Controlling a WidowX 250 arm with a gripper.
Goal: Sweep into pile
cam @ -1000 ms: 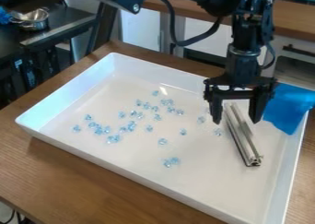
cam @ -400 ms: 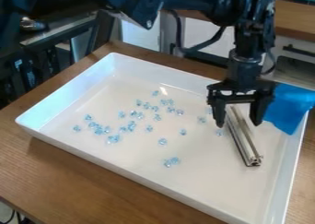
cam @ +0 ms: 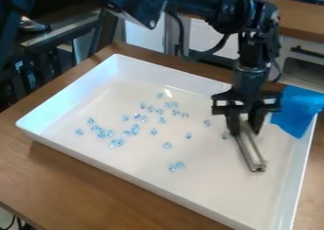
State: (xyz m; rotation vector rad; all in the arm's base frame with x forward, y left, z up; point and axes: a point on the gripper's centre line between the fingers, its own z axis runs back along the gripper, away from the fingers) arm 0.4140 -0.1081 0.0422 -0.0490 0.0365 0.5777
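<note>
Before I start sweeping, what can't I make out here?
- Camera view: the upper end of the long silver metal bar, hidden by the black two-finger gripper; how firm the grip is can't be judged.
- Camera view: the exact count of small, clear pale-blue pieces, too small and bunched.
- Camera view: the white rectangular tray's nearest corner, cut off by the bottom edge; part of its right wall, behind the blue sheet.

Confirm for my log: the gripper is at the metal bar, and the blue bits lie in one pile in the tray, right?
Not one pile: the camera view shows the blue bits scattered in the tray. The gripper is at the metal bar.
</note>
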